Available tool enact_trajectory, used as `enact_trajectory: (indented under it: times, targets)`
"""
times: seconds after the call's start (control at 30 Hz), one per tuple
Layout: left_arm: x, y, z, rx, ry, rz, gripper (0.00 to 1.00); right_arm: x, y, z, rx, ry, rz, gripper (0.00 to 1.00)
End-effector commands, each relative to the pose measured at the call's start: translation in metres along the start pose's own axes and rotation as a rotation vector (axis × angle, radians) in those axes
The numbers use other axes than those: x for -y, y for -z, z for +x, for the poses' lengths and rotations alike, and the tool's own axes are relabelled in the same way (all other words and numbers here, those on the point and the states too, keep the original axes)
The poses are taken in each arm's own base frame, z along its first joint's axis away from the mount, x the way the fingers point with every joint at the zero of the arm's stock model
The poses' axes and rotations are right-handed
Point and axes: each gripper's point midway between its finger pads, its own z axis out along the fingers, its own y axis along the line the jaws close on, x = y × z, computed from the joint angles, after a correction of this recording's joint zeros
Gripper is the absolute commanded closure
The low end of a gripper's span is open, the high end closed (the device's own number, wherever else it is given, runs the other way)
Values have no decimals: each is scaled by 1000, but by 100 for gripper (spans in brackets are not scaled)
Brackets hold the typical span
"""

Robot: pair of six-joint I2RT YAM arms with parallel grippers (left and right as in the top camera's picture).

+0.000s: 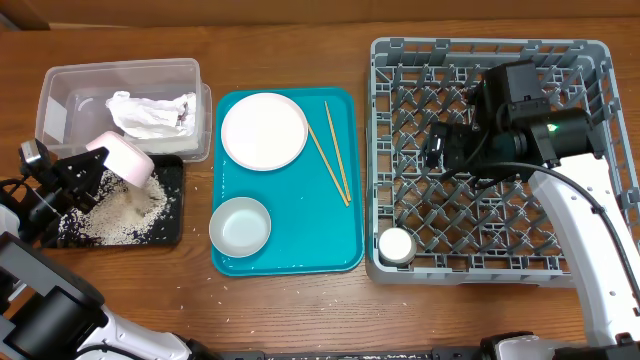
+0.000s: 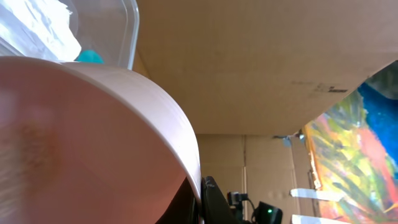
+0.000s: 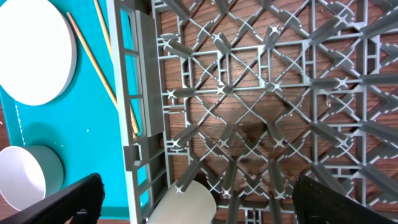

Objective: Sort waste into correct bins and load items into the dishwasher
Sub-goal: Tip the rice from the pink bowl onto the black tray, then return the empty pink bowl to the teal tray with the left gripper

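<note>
Pink bowl (image 1: pixel 122 156) | tilted over black tray (image 1: pixel 174 182), gripped by left fingers (image 1: pixel 92 172) | right fingers (image 3: pixel 74 196) open above rack (image 3: pixel 249 112)

A pale pink bowl (image 1: pixel 125 155), off-white rice (image 1: pixel 110 215) on a black tray (image 1: pixel 173 178), a white napkin (image 1: pixel 150 112) with dark stains, a teal serving tray (image 1: pixel 300 220), a grey lattice rack (image 1: pixel 590 52), a brown woodgrain tabletop (image 1: pixel 300 310).

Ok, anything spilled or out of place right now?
A few rice grains lie on the table between the black tray and the teal tray. The pink bowl tipped over the black tray is in the left gripper, so that looks deliberate.
</note>
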Motion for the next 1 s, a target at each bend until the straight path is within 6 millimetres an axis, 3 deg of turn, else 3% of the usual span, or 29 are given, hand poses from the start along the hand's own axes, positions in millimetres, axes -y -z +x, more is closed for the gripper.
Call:
enact_trajectory:
  times: [0.0,0.33,0.53,0.6,0.83,0.93,0.97]
  targets:
    - [14,0,3,3,12,48,96,-4,11,-6,36,11,-18,2]
    - [14,-1,3,0,2,48,96,-4,11,-6,36,11,-18,2]
    - [15,-12,9,-36,0,45,96,-4,11,-5,30,10,-15,2]
    - [19,-27,18,-82,-41,14,96,-4,11,-5,30,11,-15,2]
    - [42,-112,89,-349,-351,-339,96,-3,11,-3,25,9,-14,2]
    - [51,-144,124,-443,-577,-477,96,-3,11,-3,25,9,-14,2]
    - [48,-162,147,-508,-732,-564,96,-3,11,-4,26,9,-14,2]
